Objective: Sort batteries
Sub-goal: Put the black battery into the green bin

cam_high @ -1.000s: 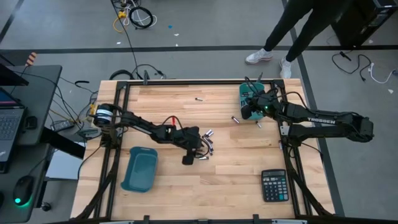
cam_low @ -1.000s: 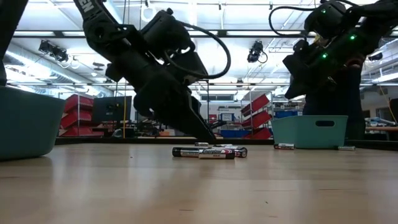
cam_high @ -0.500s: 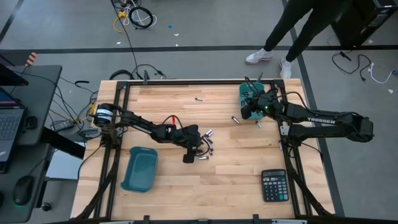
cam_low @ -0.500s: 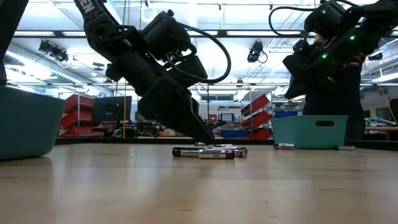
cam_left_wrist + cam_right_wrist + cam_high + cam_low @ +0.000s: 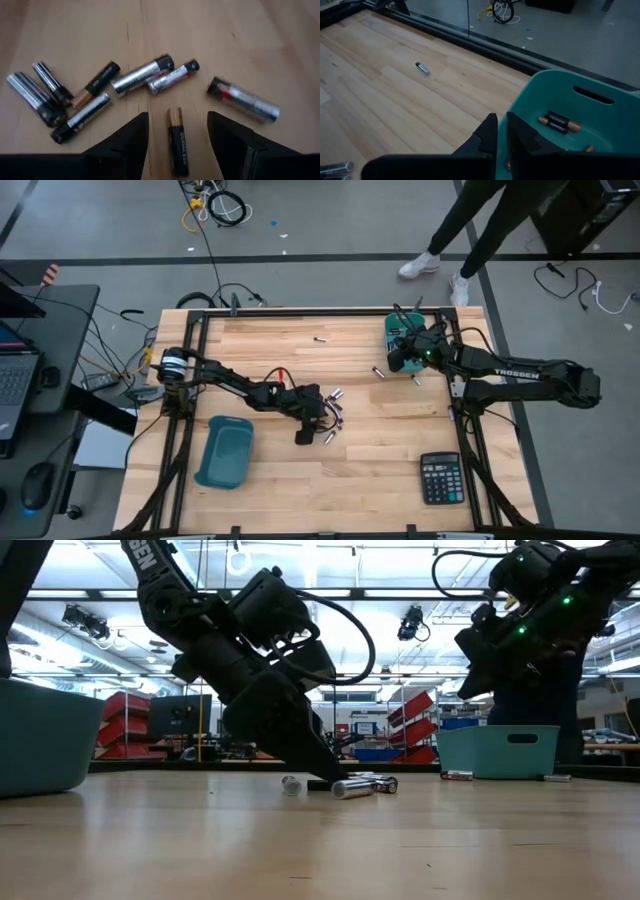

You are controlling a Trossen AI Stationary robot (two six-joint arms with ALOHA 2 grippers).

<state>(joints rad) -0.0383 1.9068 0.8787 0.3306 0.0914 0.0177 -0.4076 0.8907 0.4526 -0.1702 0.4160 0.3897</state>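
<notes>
I have the left pincer (image 5: 177, 145) low on the counter (image 5: 380, 470), spread wide around a black-and-copper battery (image 5: 176, 141), not gripping it; more batteries (image 5: 142, 75) lie scattered just beyond. My right pincer (image 5: 501, 131) hangs nearly closed, empty, over the teal bin's (image 5: 545, 95) rim.

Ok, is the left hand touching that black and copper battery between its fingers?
Apart. The left wrist view shows the battery lying between the open left hand fingers, bare wood on both sides.

We see batteries (image 5: 330, 420) mid-table, one bin (image 5: 225, 452) front-left, another (image 5: 400, 332) at the back-right edge, calculator (image 5: 441, 478) front-right.
</notes>
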